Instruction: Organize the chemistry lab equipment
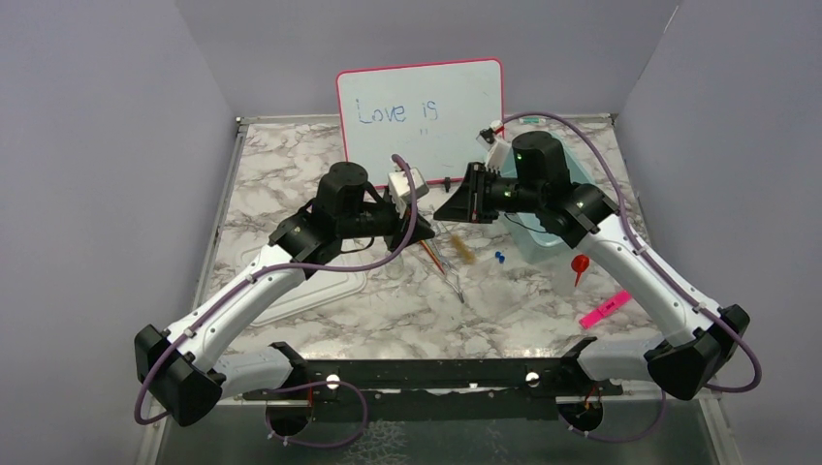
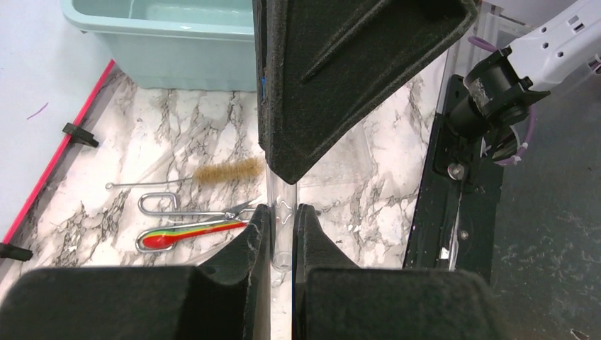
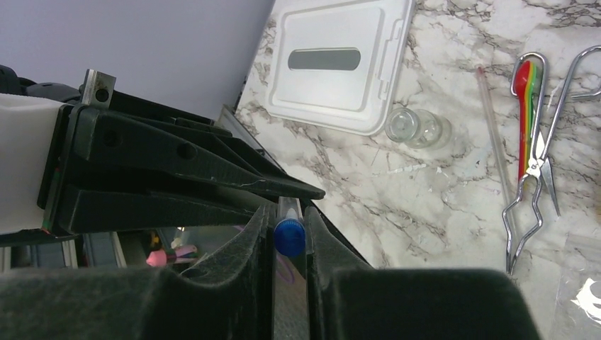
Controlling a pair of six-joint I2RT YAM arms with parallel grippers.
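Observation:
My left gripper (image 2: 283,228) is shut on a clear test tube (image 2: 283,212) near its closed end, held above the table's middle. My right gripper (image 3: 289,228) faces it and is shut on the tube's blue cap (image 3: 289,236). In the top view the two grippers, left (image 1: 419,229) and right (image 1: 448,207), meet tip to tip and the tube is hidden between them. Below lie the wire brush (image 2: 227,171), metal tweezers (image 2: 191,209), a red rainbow stick (image 2: 191,232) and a thin clear stick (image 3: 492,134). A clear glass bottle stands upright. A red funnel (image 1: 580,263) lies at the right.
A teal bin (image 2: 170,35) stands at the back right, under my right arm. A white lid (image 3: 340,64) lies flat at the left. The pink-framed whiteboard (image 1: 422,111) stands at the back. A pink marker (image 1: 605,308) and small blue bits (image 1: 500,258) lie at the right.

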